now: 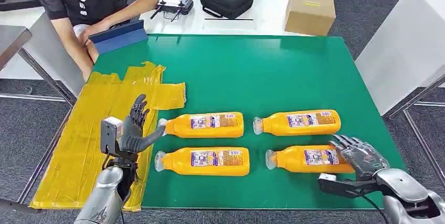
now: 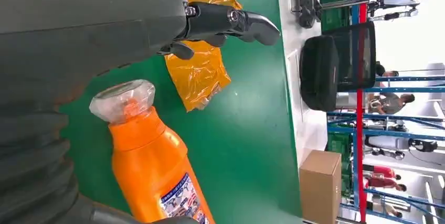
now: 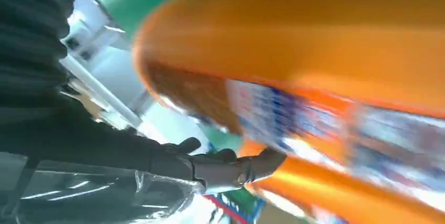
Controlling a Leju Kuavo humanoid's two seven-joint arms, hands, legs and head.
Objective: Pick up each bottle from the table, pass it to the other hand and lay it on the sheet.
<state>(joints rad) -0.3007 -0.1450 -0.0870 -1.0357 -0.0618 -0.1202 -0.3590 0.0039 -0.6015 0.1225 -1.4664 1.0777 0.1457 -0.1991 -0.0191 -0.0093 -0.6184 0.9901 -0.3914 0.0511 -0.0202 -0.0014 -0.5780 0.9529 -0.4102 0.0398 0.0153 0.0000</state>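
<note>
The right robot hand (image 1: 361,153) moves just above the base end of the near right orange plastic bottle (image 1: 307,159), at about 4 o'clock on the green tabletop (image 1: 262,72); its fingers are open, not closed around the bottle. For a good grasp, I think it should wrap the body firmly, near the middle, before lifting. The left robot hand (image 1: 134,129) is raised at 8 o'clock, fingers spread and holding nothing, beside the yellow plastic sheet (image 1: 89,135). Three more orange bottles lie between the hands.
</note>
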